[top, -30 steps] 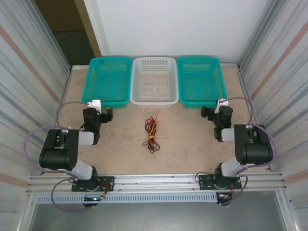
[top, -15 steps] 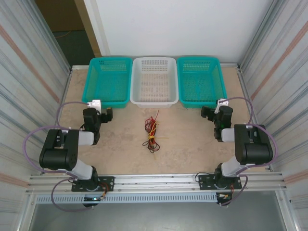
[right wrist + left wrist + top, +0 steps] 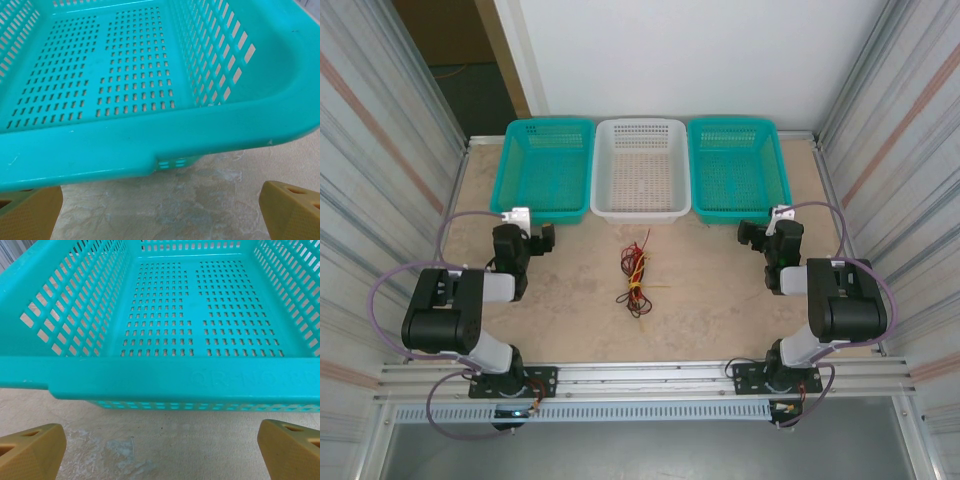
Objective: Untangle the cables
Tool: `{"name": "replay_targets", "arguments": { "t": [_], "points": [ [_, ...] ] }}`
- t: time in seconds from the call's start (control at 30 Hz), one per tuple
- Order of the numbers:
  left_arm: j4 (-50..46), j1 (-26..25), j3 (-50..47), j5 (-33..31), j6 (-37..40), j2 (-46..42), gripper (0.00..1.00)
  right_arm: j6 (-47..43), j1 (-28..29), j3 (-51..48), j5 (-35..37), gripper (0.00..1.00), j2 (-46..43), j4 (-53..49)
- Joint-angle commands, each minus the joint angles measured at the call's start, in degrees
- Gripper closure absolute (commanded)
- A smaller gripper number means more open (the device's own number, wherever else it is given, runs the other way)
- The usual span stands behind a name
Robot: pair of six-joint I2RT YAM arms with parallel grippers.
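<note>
Moved: nothing that I can see; both arms and the wires sit just where they sat one second ago.
Cables: the cables point(image 3: 636, 275) lie in one small clump, red, black and pale yellow all mixed up, in the middle of the table point(image 3: 720, 310).
Baskets: the white basket point(image 3: 642, 122) is at 12 o'clock from the clump, with the left green basket point(image 3: 550, 122) and the right green basket point(image 3: 735, 121) beside it.
Left gripper: the left gripper point(image 3: 160, 450) has its jaws wide apart and holds nothing; it is at about 10 o'clock from the clump, well apart, facing the left green basket.
Right gripper: the right gripper point(image 3: 160, 210) is also spread wide and holds nothing; it is at about 2 o'clock, well apart, facing the right green basket.
Feel: I think the wires are very light, thin, soft and floppy; a hard pull could make the knot tighter.
Where to grab: loose ends poke out at 12 o'clock and 6 o'clock; pinching one end looks best, while the other gripper holds the middle.
</note>
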Motion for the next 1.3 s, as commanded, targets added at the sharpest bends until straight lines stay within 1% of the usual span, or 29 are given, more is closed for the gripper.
{"name": "replay_targets", "arguments": {
  "t": [0.0,0.13,0.2,0.23,0.27,0.3,0.33,0.37,0.4,0.5,0.57,0.63,0.67,0.7,0.73,0.77,0.83,0.87,0.93,0.97,1.0,1.03,1.07,1.1,1.13,1.17,1.2,1.23,1.27],
  "points": [
    [0.0,0.5,1.0,0.5,0.5,-0.3,0.01,-1.2,-0.5,0.7,-0.7,0.01,-0.7,0.6],
    [0.7,0.6,0.5,0.5,0.6,-0.6,0.01,-1.1,-0.6,0.7,-0.8,0.01,-0.8,0.6],
    [-1.2,0.3,0.9,-3.1,-0.5,-2.1,0.01,-1.2,-0.5,0.7,-0.1,0.01,-1.2,0.8],
    [-2.1,0.4,0.9,-2.3,-0.7,-3.4,0.01,-0.8,0.0,1.5,2.3,0.01,-2.4,-1.6],
    [-1.0,-0.7,0.3,-4.1,0.8,-4.4,0.01,-0.5,0.8,3.4,5.6,0.01,-4.6,-6.7],
    [-4.0,-2.2,1.1,-7.3,1.7,-6.1,0.01,-0.7,1.1,6.0,7.1,0.01,-6.2,-12.9],
    [-10.5,-3.4,2.5,-8.7,2.2,-8.7,0.01,-0.9,1.2,8.3,7.3,0.01,-7.4,-18.8],
    [-13.8,-4.1,3.3,-9.2,2.7,-10.8,0.01,-0.9,1.3,9.7,7.3,0.01,-8.3,-22.3],
    [-14.5,-5.0,3.2,-10.3,2.9,-12.1,0.01,-1.3,1.8,9.6,7.5,0.01,-9.0,-23.1],
    [-17.2,-8.4,3.4,-14.2,3.5,-14.8,0.01,-0.9,4.2,6.4,12.5,0.01,-12.8,-20.4],
    [-20.7,-10.1,4.2,-16.5,0.8,-16.4,0.01,1.1,4.3,5.5,13.2,0.01,-15.1,-21.8],
    [-25.4,-12.3,5.1,-19.0,-0.3,-18.3,0.02,3.1,4.8,6.1,13.6,0.01,-17.2,-26.3],
    [-27.8,-14.0,5.7,-22.6,-0.2,-19.1,0.01,4.8,5.2,7.1,13.8,0.01,-18.1,-30.2],
    [-31.0,-15.1,6.7,-24.8,-0.5,-20.0,0.01,6.4,5.9,8.4,14.3,0.01,-18.9,-34.4],
    [-36.5,-15.8,8.2,-25.5,-1.9,-21.5,0.02,7.4,7.3,9.7,15.5,0.01,-19.9,-39.4],
    [-42.2,-16.0,10.1,-25.4,-3.8,-23.1,0.04,8.0,9.6,10.9,18.5,0.01,-21.3,-43.9],
    [-51.6,-16.0,13.4,-25.1,-8.8,-27.0,0.06,10.8,14.6,11.6,23.8,0.01,-25.1,-50.2],
    [-55.9,-16.0,14.6,-24.3,-11.3,-29.5,0.07,12.9,16.8,12.4,25.5,0.01,-27.2,-54.1],
    [-61.0,-16.1,16.2,-21.2,-14.9,-34.4,0.08,17.9,19.5,16.0,27.5,0.01,-30.9,-62.4],
    [-64.0,-16.1,17.3,-19.3,-17.1,-36.6,0.09,18.0,20.2,17.5,25.7,0.01,-32.1,-64.2],
    [-66.0,-16.1,18.5,-17.1,-18.9,-38.0,0.10,18.4,20.4,17.8,24.7,0.01,-34.3,-63.7],
    [-68.0,-16.1,19.6,-13.7,-20.6,-39.1,0.11,20.5,20.3,17.5,25.6,0.01,-35.7,-62.0],
    [-69.1,-16.2,20.6,-9.7,-21.9,-39.6,0.13,26.3,19.6,17.6,28.1,0.01,-36.7,-62.7],
    [-70.0,-16.6,21.3,-6.8,-23.3,-39.4,0.13,29.2,17.1,18.3,22.8,0.01,-37.2,-63.0],
    [-71.1,-17.1,22.4,-4.1,-25.1,-38.7,0.14,27.5,12.5,19.6,11.7,0.01,-35.9,-61.6],
    [-72.3,-17.6,23.4,-2.4,-26.6,-37.6,0.15,27.6,9.7,23.4,5.9,0.01,-33.0,-64.1],
    [-73.6,-18.6,24.7,-0.7,-28.3,-36.0,0.16,27.5,8.4,30.5,3.5,0.06,-26.4,-70.6],
    [-74.6,-19.7,25.9,0.3,-29.8,-34.2,0.18,25.8,8.3,39.0,1.6,0.13,-19.8,-78.9],
    [-75.3,-21.1,26.8,0.7,-30.8,-32.7,0.19,23.7,8.8,45.8,-0.2,0.18,-14.8,-84.5]
  ]
}}
